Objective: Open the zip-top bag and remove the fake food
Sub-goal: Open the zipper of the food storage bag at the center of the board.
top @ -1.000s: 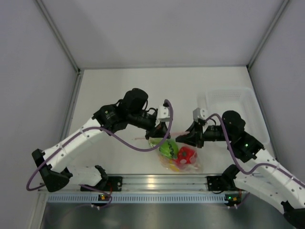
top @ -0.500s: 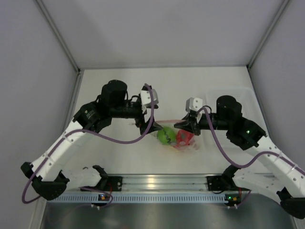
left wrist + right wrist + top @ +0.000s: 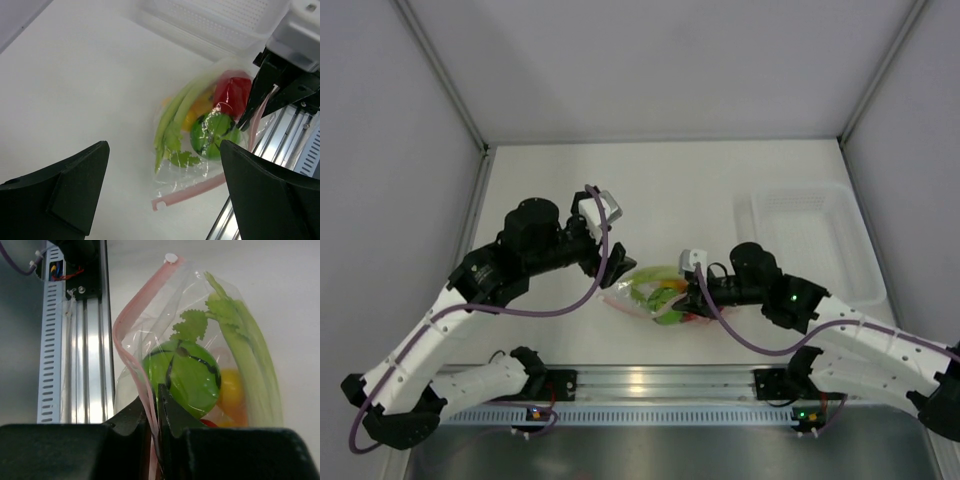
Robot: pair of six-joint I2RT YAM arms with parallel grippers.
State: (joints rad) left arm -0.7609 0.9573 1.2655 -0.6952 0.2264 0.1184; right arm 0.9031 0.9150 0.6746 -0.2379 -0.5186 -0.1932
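Note:
The clear zip-top bag (image 3: 645,293) lies on the white table between the two arms, its pink zip strip (image 3: 131,332) along the near side. Inside it the fake food shows: a green ball (image 3: 187,377), a pale green leafy stalk (image 3: 172,117), a red pepper (image 3: 232,92) and a yellow piece (image 3: 231,387). My right gripper (image 3: 156,396) is shut on the pink strip, right beside the green ball. The left gripper (image 3: 613,265) hovers wide open at the bag's left end, holding nothing; in its wrist view the bag lies between its fingers (image 3: 75,185).
A translucent white tray (image 3: 820,240) stands at the right, beyond the right arm. The aluminium rail (image 3: 650,380) runs along the table's near edge, just in front of the bag. Grey walls close in the table on three sides.
The left gripper has let go of the bag, opened wide and drawn back to the left. The right arm has swung lower and leftward, keeping its hold on the strip as the bag shifted left.

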